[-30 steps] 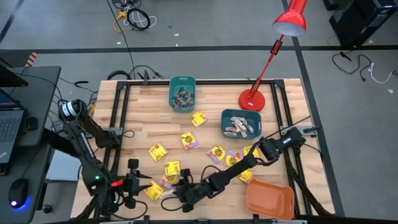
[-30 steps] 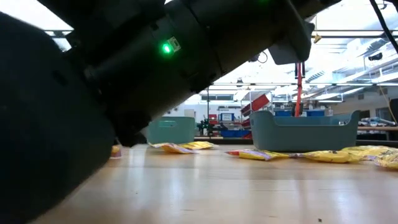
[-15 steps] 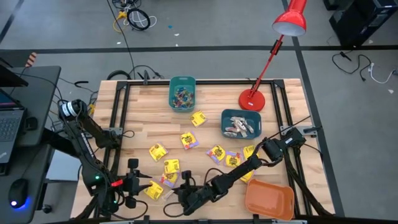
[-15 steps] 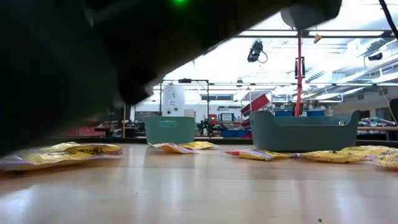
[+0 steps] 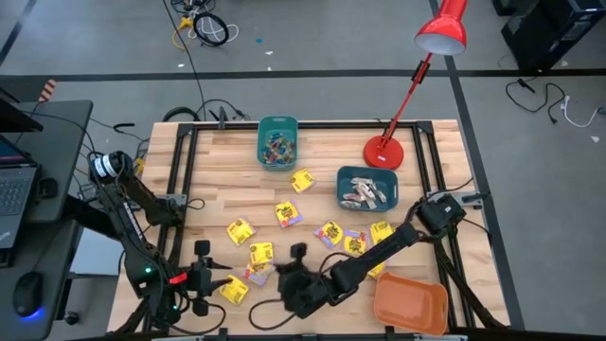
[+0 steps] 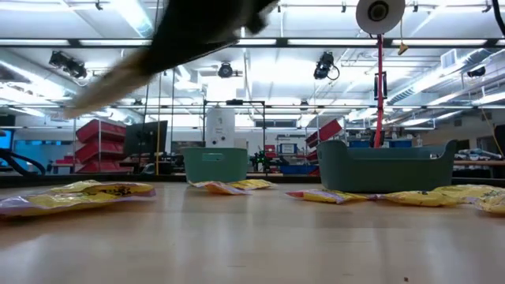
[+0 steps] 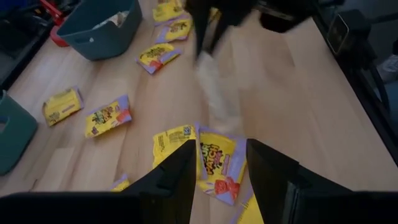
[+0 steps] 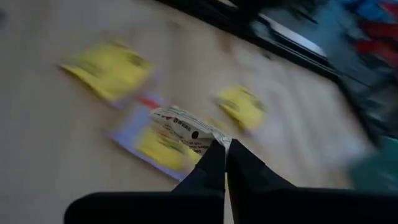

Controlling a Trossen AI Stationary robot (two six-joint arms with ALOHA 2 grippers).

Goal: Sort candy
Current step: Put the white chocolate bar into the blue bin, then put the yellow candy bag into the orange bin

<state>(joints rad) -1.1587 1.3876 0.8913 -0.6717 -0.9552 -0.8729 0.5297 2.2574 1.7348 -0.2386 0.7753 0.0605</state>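
Note:
Yellow candy packets [image 5: 289, 214] lie scattered flat on the wooden table [image 5: 218, 170]. My right gripper [image 5: 292, 277] hovers above the near middle of the table, shut on a pale stick-shaped candy [image 8: 183, 127]. The left wrist view shows this candy [image 7: 211, 87] blurred and clear of the wood. My left gripper [image 5: 223, 284] waits open at the near left, over a yellow and purple packet [image 7: 219, 163]. Its fingers touch nothing. My right gripper pinches one end [image 8: 216, 140] of the pale stick-shaped candy between its two fingertips [image 8: 211, 163]. The fingers slant down from the table's right side. The candy reaches on past the fingertips and hangs clear of the table.
A teal bin [image 5: 277, 142] with small coloured pieces stands at the far middle. A blue-grey bin [image 5: 367, 188] with pale pieces stands right of centre, and an orange bin [image 5: 409, 303] at the near right. A red desk lamp [image 5: 383, 152] stands behind the blue-grey bin.
My right gripper has risen from the near edge of the table and drawn a little toward the far right, tipping more level. The pale stick-shaped candy has come up with it, clear of the wood. The arm has left the low view almost wholly.

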